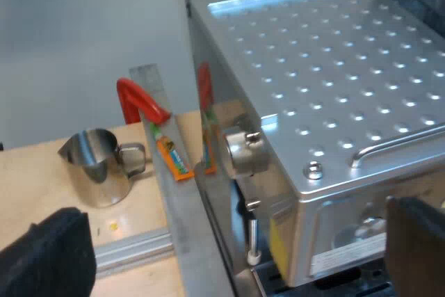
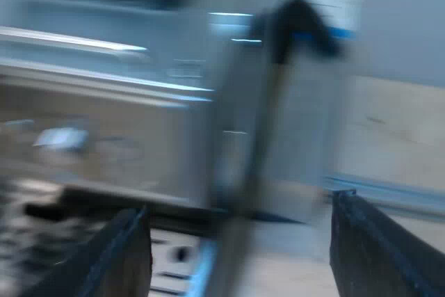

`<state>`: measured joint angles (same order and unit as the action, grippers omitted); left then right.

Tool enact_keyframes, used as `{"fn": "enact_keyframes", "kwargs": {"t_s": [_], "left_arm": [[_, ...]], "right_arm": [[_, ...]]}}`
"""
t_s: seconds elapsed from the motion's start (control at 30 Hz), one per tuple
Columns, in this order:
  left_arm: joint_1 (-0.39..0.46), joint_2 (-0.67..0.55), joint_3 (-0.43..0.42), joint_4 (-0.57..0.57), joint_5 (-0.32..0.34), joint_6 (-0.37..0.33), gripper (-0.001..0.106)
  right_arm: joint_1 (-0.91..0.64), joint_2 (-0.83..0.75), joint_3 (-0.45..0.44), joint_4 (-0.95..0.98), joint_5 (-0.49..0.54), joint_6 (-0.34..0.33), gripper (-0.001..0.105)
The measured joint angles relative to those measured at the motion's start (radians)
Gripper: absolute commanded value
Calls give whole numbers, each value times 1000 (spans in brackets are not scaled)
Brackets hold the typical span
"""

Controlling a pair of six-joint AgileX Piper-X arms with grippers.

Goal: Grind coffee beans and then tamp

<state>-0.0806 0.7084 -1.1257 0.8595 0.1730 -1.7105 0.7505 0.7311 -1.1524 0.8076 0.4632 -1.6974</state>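
above the espresso machine (image 1: 334, 81), near its side knob (image 1: 245, 152), our left gripper (image 1: 236, 227) stands wide and empty. a steel jug (image 1: 97, 168) sits on the table (image 1: 42, 193) near the machine. our right gripper (image 2: 240, 227), likewise wide and empty, faces the machine's body. we judge grinding and tamping both outstanding.

Espresso machine (image 1: 334, 81) corner and side knob (image 1: 245, 152) straight ahead between left pincer's (image 1: 233, 245) spread fingers: no passage. Beyond one finger, bare tabletop (image 1: 35, 186) around metal jug (image 1: 97, 168); metal rail (image 1: 163, 172) between jug and machine. Right pincer (image 2: 247, 241) spread, machine body close ahead.
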Motion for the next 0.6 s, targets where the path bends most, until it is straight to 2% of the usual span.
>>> {"fn": "enact_keyframes", "kwargs": {"t_s": [0.17,0.27,0.47,0.5,0.53,0.6], "left_arm": [[16,5,0,2,1,0,85],[69,7,0,15,-1,-2,85],[69,-13,0,61,-11,-4,85],[69,-22,0,64,-28,-4,85],[69,-27,0,65,-33,-4,85],[69,-66,0,67,-53,-6,85]], "right_arm": [[-223,-60,0,111,-74,-33,57],[-388,-73,0,152,-211,-69,57],[-529,-72,0,163,-308,-99,57],[-579,-72,0,163,-337,-109,57],[-766,-70,0,170,-433,-129,57],[-852,-73,0,181,-469,-154,57]]}}
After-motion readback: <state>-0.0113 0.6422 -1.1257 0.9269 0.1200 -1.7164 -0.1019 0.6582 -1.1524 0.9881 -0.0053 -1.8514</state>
